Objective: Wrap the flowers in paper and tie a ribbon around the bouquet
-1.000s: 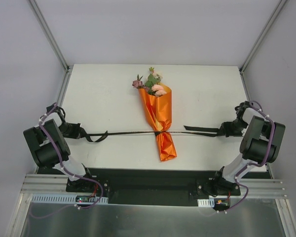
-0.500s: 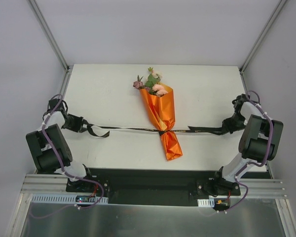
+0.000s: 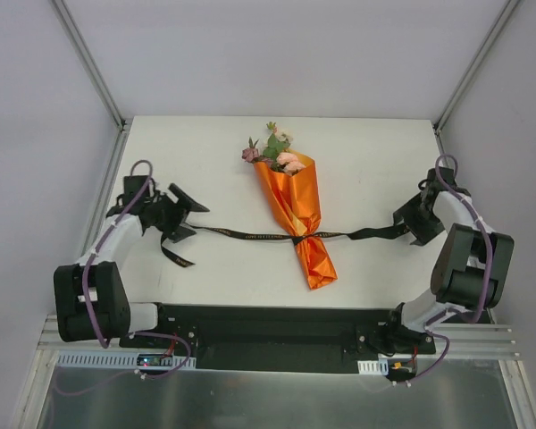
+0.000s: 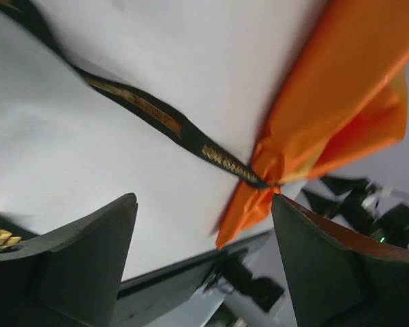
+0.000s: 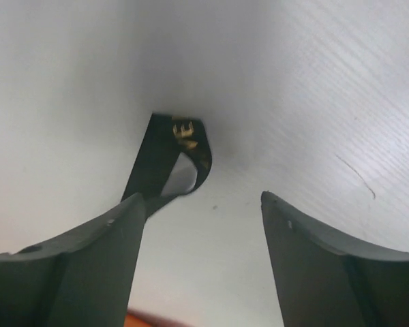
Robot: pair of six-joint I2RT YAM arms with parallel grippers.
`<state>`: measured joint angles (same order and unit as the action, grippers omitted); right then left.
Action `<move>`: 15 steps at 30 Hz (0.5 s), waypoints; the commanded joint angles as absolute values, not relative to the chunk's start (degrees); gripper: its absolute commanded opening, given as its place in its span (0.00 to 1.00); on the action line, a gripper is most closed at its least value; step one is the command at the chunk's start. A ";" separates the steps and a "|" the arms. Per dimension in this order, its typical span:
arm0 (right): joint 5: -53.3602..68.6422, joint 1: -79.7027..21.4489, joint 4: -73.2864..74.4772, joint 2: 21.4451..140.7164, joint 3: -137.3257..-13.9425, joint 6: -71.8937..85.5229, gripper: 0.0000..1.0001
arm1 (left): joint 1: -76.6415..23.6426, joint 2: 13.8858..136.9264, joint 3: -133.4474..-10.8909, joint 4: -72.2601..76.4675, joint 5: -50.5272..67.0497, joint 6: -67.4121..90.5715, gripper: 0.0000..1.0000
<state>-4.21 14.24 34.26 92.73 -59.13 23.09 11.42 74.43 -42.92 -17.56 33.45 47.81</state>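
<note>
A: Looking from above: bouquet lay mid-tabletop, ribbon wrapped round its narrow part?
B: Yes. Left wrist view: left claw gaped wide, empty. Right wrist view: right claw likewise apart, empty, ribbon tail just ahead.

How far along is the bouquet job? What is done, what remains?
Done: flowers sit in the orange paper cone, and the ribbon is cinched around its narrow waist. In hand: nothing; left tool and right tool stand open. Left: perhaps tidying the ribbon ends; no bow shows.
</note>
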 commanded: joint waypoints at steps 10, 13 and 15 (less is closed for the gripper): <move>-3.15 4.66 42.53 85.34 -63.00 17.41 0.66 | -17.48 90.08 -58.52 -30.79 11.63 58.01 0.76; -5.70 4.31 43.33 83.50 -62.32 16.79 0.67 | -18.54 92.37 -60.20 -33.22 4.50 60.37 0.77; -7.29 4.31 42.37 81.84 -61.18 16.70 0.70 | -18.72 93.77 -60.64 -34.27 1.24 61.08 0.77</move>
<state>-2.70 4.56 39.48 85.06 -60.29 18.46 -17.78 92.68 -58.46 -25.21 13.41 58.33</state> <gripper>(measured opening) 0.688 0.767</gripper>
